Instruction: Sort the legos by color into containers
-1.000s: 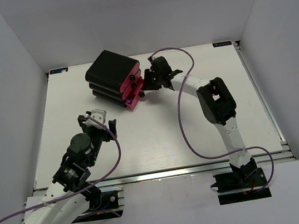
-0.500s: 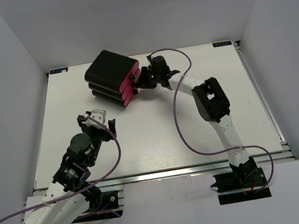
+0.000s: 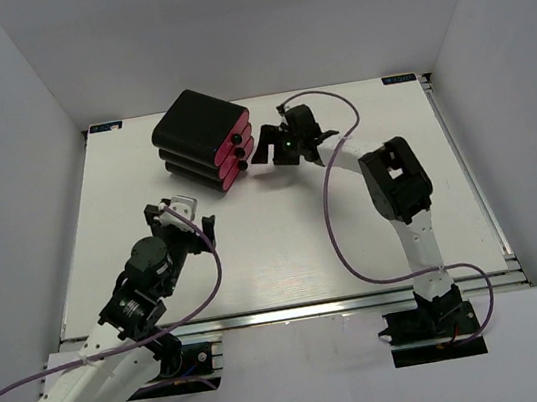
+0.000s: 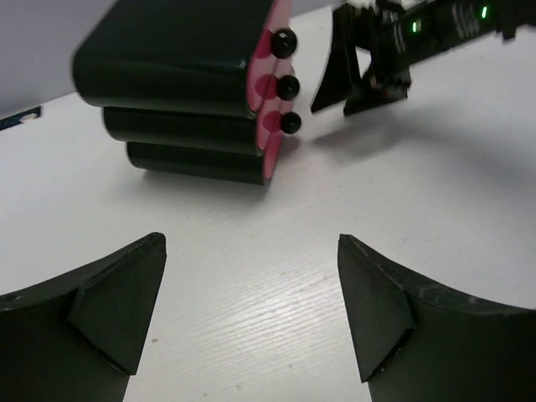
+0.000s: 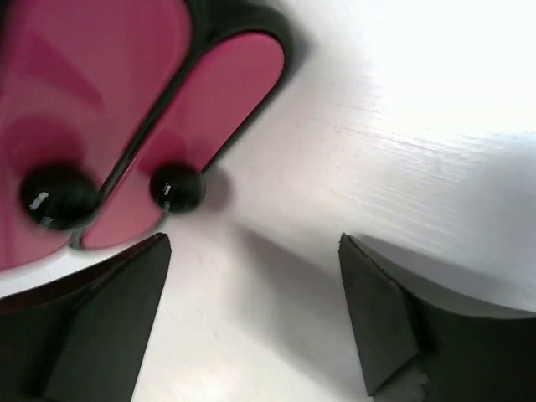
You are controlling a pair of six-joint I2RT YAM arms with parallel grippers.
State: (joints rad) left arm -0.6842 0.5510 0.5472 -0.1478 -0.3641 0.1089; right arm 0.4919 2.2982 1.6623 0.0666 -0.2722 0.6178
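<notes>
The containers (image 3: 195, 131) are three stacked black drawers with pink fronts and dark knobs (image 3: 238, 151), at the back of the table, and all three fronts sit flush. No legos show in any view. My right gripper (image 3: 268, 152) hovers open just right of the drawer fronts and holds nothing. Its wrist view shows two pink fronts (image 5: 100, 109) and two knobs (image 5: 176, 186) just beyond its open gripper (image 5: 254, 243). Nearer the front, my left gripper (image 3: 182, 214) is open and empty over bare table. It faces the drawers (image 4: 176, 75) and the right gripper (image 4: 342, 105).
The white table (image 3: 284, 239) is enclosed by white walls on three sides. Purple cables (image 3: 332, 222) loop off both arms above the tabletop. A metal rail (image 3: 295, 310) runs along the near edge.
The bottom drawer, pulled out a second ago, is now shut. My right gripper has opened wide and backed away to the right. The left gripper's fingers have spread slightly wider.
</notes>
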